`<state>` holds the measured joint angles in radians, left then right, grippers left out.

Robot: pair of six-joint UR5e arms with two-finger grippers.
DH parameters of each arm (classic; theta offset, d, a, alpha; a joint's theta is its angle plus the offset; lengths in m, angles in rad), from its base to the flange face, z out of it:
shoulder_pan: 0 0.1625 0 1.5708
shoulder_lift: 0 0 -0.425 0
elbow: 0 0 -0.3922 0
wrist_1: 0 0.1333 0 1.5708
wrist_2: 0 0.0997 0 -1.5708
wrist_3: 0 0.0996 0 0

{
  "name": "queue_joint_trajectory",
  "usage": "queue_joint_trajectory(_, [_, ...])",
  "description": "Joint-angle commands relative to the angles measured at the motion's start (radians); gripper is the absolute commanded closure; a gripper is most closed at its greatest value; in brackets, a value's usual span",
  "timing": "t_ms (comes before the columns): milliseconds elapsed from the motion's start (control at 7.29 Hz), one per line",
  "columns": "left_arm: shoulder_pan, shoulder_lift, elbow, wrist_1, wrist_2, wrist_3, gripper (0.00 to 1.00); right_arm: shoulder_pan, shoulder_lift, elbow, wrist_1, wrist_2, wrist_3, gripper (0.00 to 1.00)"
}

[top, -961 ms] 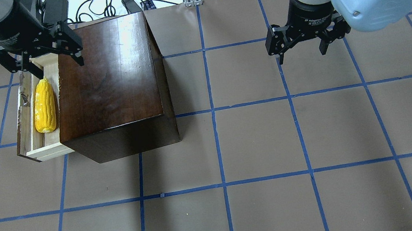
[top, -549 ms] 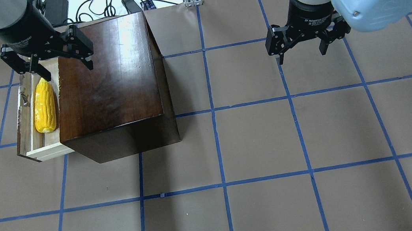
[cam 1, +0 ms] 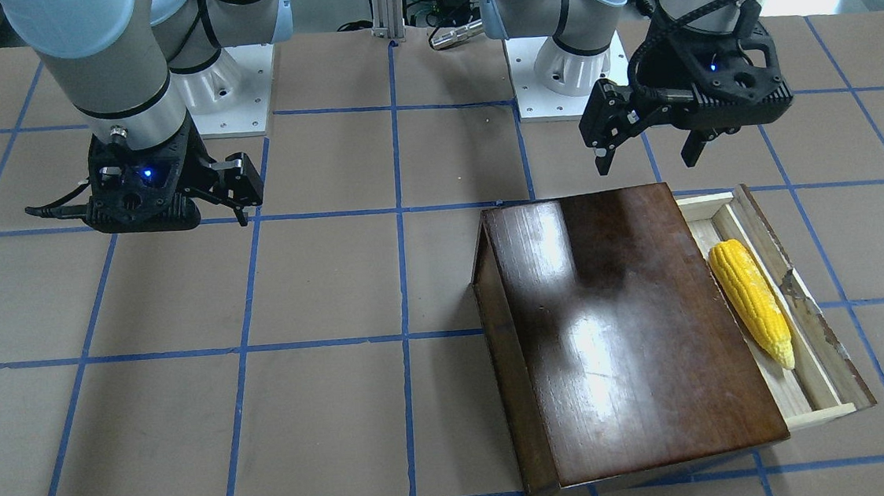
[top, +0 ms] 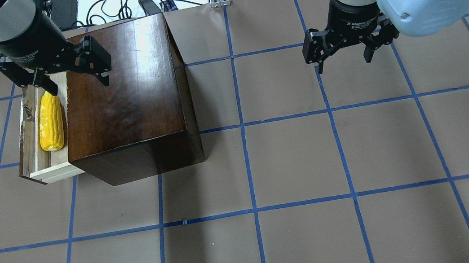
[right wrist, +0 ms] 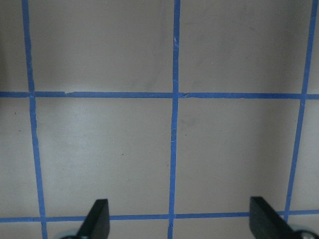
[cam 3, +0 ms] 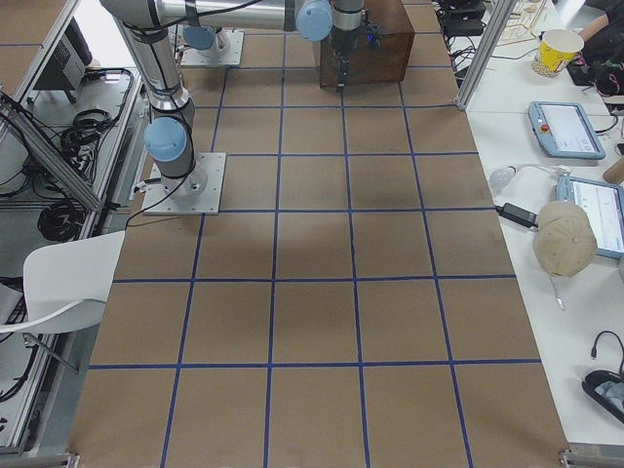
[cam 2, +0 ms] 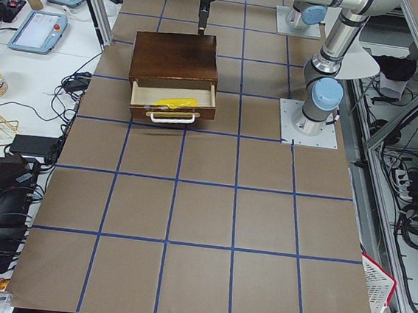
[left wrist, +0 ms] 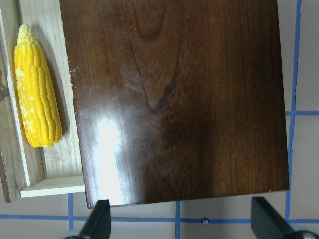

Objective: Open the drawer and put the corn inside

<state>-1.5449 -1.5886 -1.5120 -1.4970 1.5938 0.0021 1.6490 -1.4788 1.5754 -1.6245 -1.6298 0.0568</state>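
Corn (top: 50,121) lies lengthwise in the drawer (top: 58,172), at the far left of the overhead view. Its pointed tip faces away from the robot and its blunt end faces towards it. The cob rests on the pale wooden floor between the drawer's dark front panel and the box (top: 124,87). The drawer stands pulled out from the box's left side, so the placing looks done.

By its look the corn is a light, stiff plastic toy. The bumpy kernels should give the pads some bite, but the round, tapering body could roll or squirt out of a grasp near the tip. The thick middle, taken across its width, seems the safest hold. The drawer looks light and shallow, and its handle (cam 2: 173,116) on the front panel is the natural place to take it. A push on that panel might shift the whole box across the table (top: 292,160).

Just right of the corn, the left gripper (top: 78,86) hovers over the far end of the drawer and the box edge. Its jaws are spread wide and hold nothing.

Well to the right, the right gripper (top: 343,60) hangs over bare table, well apart from the box. It too is spread wide and empty.
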Motion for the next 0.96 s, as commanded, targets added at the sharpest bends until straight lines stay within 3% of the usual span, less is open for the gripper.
queue_joint_trajectory(0, [0.005, -0.016, 0.006, 0.02, 0.0, 0.015, 0.0, 0.0, 0.0, 0.0, 0.0, -0.001, 0.0, 0.0])
queue_joint_trajectory(824, [0.0, -0.014, 0.006, -0.011, -0.041, 0.022, 0.0, 0.0, 0.0, 0.0, 0.0, -0.001, 0.0, 0.0])
